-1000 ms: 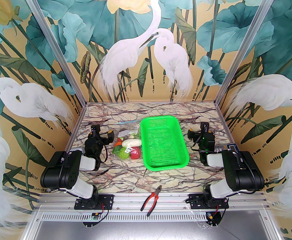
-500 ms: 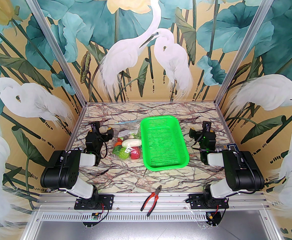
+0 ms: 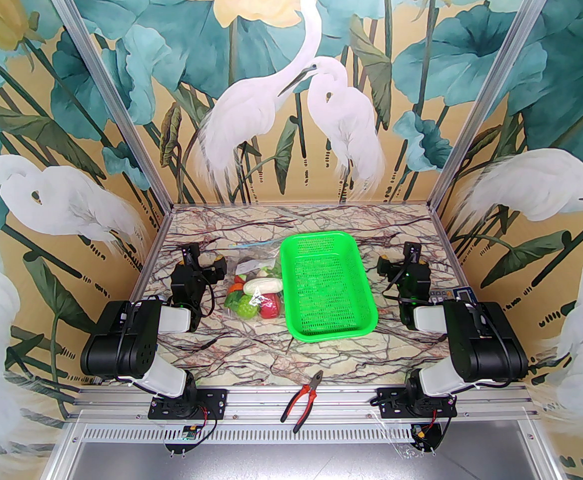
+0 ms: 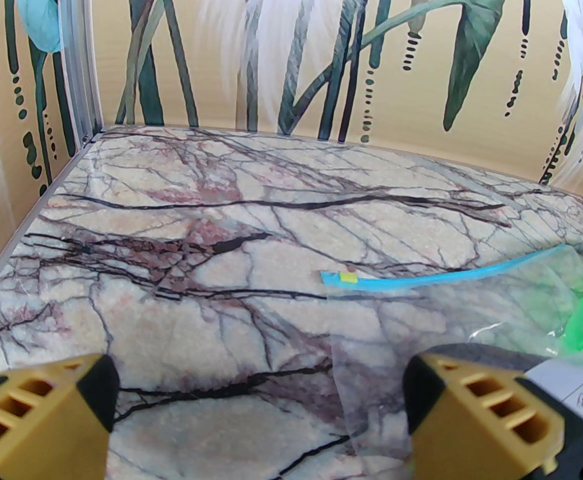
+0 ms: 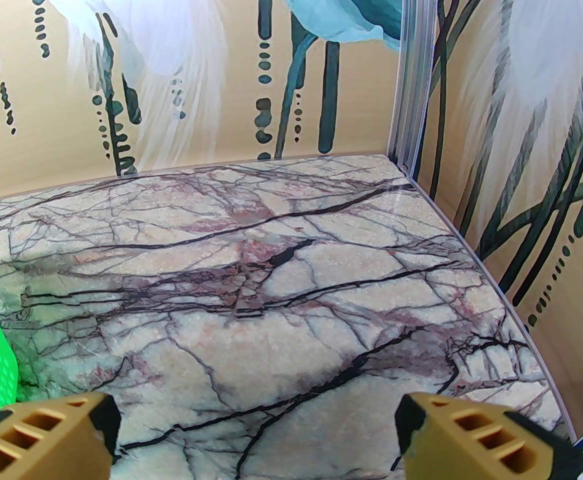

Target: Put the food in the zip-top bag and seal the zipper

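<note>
Down at the left gripper [image 4: 259, 393], the two yellow fingers stand wide apart with nothing between them but marbled counter [image 3: 251, 358] and the near corner of the zip-top bag [image 3: 252, 270]. The right-hand finger hangs over that clear plastic, though I cannot tell whether it touches it. Just past the gripper the zipper [image 4: 446, 275] runs as a thin blue line along the bag's far edge, with a small yellow tab near its left end. I cannot tell whether it is pressed shut. From above, the bag lies flat on the counter right beside this gripper, and the food [image 3: 251, 298] sits bunched in its near half: a white cucumber [image 3: 266, 284] on top, a green cabbage [image 3: 245, 308] and a red tomato [image 3: 269, 309] below it. The bag's right side lies up against the green basket [image 3: 329, 335], which stands in the middle of the counter. On the basket's other side the right gripper [image 5: 257, 418] is also spread wide, holding nothing, over bare marble near the far right corner. A pair of red-handled pliers [image 3: 301, 400] lies at the counter's near edge between the two arm bases.
</note>
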`<state>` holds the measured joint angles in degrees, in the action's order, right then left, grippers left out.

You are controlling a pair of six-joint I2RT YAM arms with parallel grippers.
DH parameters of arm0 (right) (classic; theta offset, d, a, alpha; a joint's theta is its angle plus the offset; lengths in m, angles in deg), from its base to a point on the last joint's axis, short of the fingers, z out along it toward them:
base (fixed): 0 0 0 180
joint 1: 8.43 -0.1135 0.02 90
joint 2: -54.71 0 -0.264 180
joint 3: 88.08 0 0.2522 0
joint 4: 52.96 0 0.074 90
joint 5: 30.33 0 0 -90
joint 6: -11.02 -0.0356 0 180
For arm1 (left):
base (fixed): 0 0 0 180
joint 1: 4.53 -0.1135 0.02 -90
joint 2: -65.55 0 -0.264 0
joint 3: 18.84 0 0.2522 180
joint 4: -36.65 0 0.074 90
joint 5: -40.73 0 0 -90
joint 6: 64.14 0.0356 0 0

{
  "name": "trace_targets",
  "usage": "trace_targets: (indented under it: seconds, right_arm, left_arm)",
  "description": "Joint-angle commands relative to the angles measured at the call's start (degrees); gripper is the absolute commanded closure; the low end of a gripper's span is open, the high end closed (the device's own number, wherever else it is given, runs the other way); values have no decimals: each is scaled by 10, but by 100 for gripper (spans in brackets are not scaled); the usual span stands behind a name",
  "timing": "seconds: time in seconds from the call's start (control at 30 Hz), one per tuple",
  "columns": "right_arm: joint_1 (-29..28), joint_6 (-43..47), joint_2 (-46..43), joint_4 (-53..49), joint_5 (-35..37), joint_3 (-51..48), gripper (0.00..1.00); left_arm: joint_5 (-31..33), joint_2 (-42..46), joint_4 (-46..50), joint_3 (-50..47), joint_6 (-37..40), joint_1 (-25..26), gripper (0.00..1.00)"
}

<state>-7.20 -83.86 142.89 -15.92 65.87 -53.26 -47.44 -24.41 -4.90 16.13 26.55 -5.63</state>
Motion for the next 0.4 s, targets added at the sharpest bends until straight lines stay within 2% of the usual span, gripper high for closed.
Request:
trace_targets:
  seconds: [0.0,0.37]
  right_arm:
    - [-1,-6,5,6,7,6,1]
    - [-1,-6,5,7,7,6,1]
  left_arm:
    - [3,6,12,6,-6,3,0]
    - [1,7,12,7,-5,3,0]
